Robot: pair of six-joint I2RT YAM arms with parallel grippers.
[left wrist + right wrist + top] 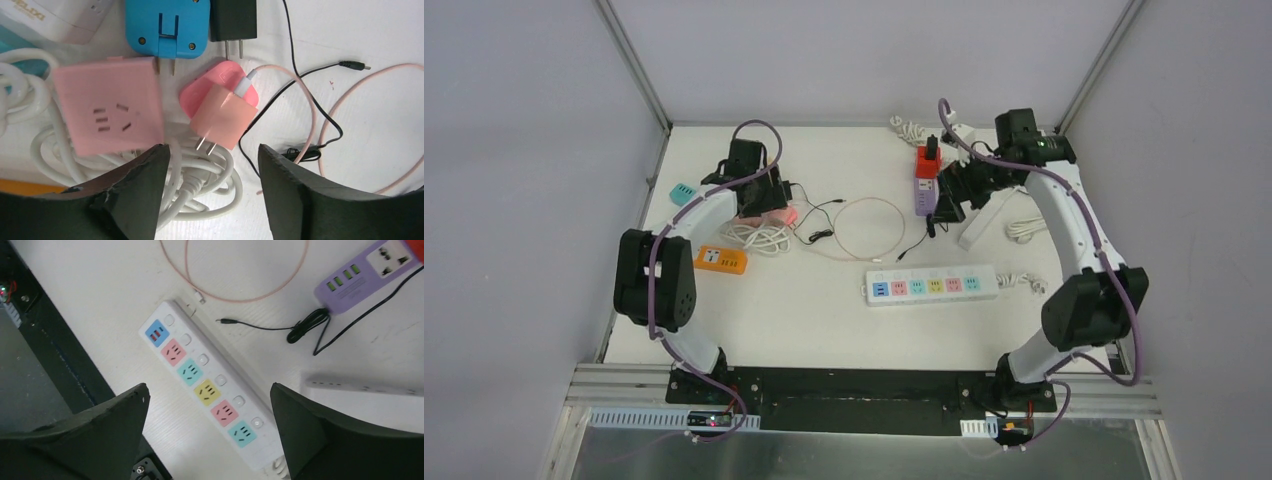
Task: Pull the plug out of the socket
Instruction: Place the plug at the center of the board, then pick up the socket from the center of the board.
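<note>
Left gripper [212, 155] spread, pinching nothing.
Pink plug [222, 117] loose at centre of left wrist view, prongs bare, just right of pink socket [107, 112]; right gripper [209, 389] spread wide over white power strip [192, 372].

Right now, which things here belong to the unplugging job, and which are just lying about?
Job: pink plug, prongs bare; pink socket beside it; left gripper, open above them.
Lying about: blue adapter, black charger, white strip, purple strip, orange socket.
</note>
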